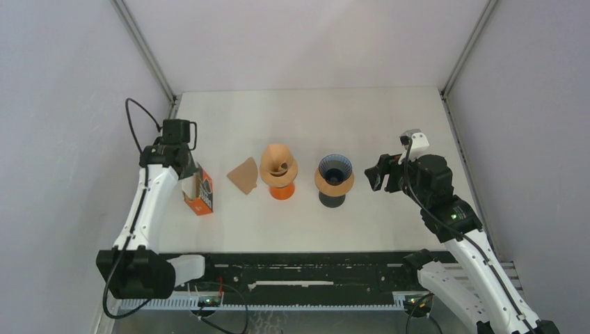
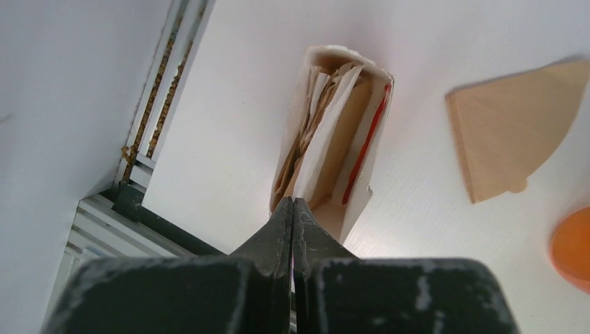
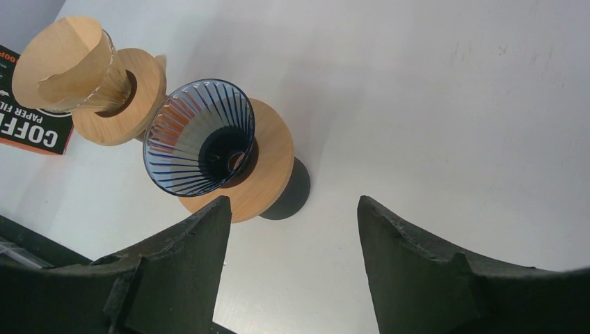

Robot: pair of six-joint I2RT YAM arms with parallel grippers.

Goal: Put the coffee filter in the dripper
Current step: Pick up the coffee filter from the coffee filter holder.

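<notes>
An open box of coffee filters (image 1: 199, 189) (image 2: 370, 149) stands at the left, with brown and white filters (image 2: 321, 120) showing in its mouth. My left gripper (image 1: 186, 172) (image 2: 293, 203) is shut with its tips at the box's opening. I cannot tell whether a filter edge is pinched. One folded brown filter (image 1: 244, 175) (image 2: 515, 132) lies loose on the table. An orange-based dripper (image 1: 279, 165) (image 3: 66, 62) holds a brown filter. The blue glass dripper (image 1: 335, 174) (image 3: 198, 136), on a wooden collar, holds none. My right gripper (image 1: 376, 174) (image 3: 292, 209) is open just right of it.
White walls with metal rails close in the table on three sides; the left rail (image 2: 156, 90) runs close beside the box. The orange base (image 2: 574, 247) of the filled dripper shows at the left wrist view's right edge. A black rail (image 1: 313, 275) crosses the near edge.
</notes>
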